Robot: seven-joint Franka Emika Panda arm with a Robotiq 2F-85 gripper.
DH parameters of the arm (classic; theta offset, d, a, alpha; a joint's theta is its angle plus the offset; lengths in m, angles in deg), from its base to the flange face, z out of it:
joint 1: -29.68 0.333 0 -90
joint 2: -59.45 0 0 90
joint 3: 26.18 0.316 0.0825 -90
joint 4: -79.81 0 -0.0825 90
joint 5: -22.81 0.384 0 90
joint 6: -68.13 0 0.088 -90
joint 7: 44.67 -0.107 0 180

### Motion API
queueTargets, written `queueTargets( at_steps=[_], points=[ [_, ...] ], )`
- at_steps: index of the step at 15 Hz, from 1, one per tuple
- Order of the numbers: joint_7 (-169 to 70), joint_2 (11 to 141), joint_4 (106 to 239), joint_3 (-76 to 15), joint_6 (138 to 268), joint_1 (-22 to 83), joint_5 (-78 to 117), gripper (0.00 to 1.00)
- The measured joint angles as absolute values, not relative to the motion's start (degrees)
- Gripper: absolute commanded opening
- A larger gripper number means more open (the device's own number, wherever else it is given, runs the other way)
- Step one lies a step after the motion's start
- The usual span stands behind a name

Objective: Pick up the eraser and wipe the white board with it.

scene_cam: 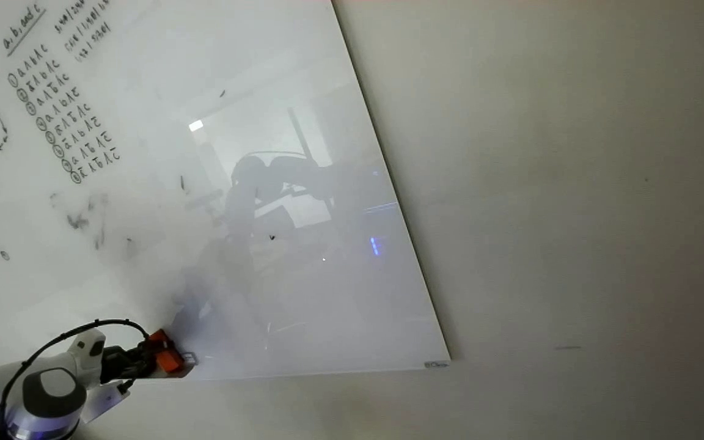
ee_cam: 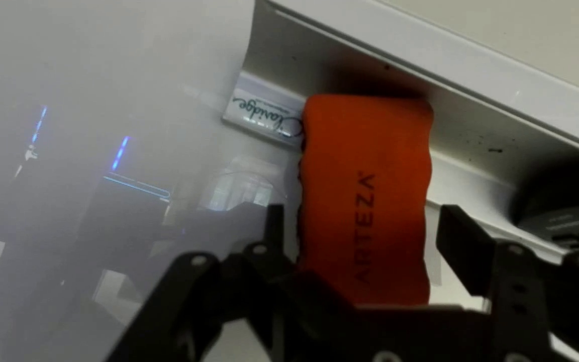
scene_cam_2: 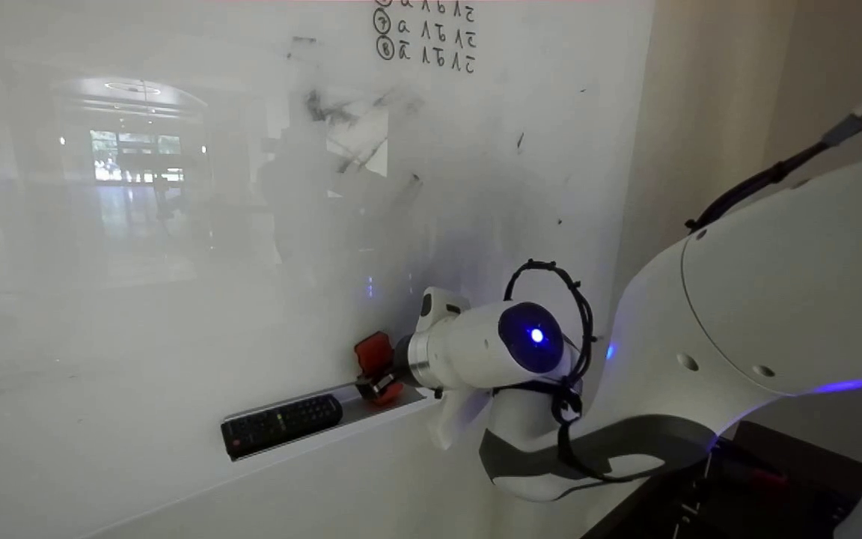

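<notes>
"Does the gripper (ee_cam: 363, 216) have the eraser (ee_cam: 367, 146)?"

"No; the jaws stand wide either side of it, mid-frame in the wrist view, at the tray (ee_cam: 475, 125); closing off-centre could tip it over; spreading further could nudge the remote (ee_cam: 571, 226)."

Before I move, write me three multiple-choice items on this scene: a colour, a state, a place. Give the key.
1. What colour is the ARTEZA eraser? A: green; B: blue; C: orange-red.
2. How is the Robotiq gripper? A: fully shut; B: open, jaws either side of the eraser; C: outside the wrist view.
3. Where is the black remote control? A: in the whiteboard tray; B: under the eraser; C: between the jaws.

1 C, its face shows that in the wrist view; 2 B, gaps show between jaws and eraser; 3 A, an exterior view shows it there.
</notes>
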State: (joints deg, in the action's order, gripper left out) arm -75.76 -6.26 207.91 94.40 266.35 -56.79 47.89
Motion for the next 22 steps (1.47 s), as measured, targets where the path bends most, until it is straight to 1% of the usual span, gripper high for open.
queueTargets(
  at_steps=[4, 7, 11, 14, 17, 22],
  points=[
    [-75.7, -5.8, 207.9, 94.4, 266.4, -55.8, 47.8, 1.00],
    [-75.3, -3.0, 208.9, 94.2, 266.4, -53.6, 47.3, 1.00],
    [-74.8, 5.3, 215.0, 91.2, 266.4, -48.5, 45.4, 1.00],
    [-76.6, 13.0, 221.0, 87.6, 266.1, -44.9, 37.8, 1.00],
    [-77.5, 20.8, 226.3, 80.1, 264.9, -39.1, 30.5, 1.00],
    [-69.8, 33.9, 231.9, 58.3, 255.4, -21.3, 28.0, 1.00]
  ],
)
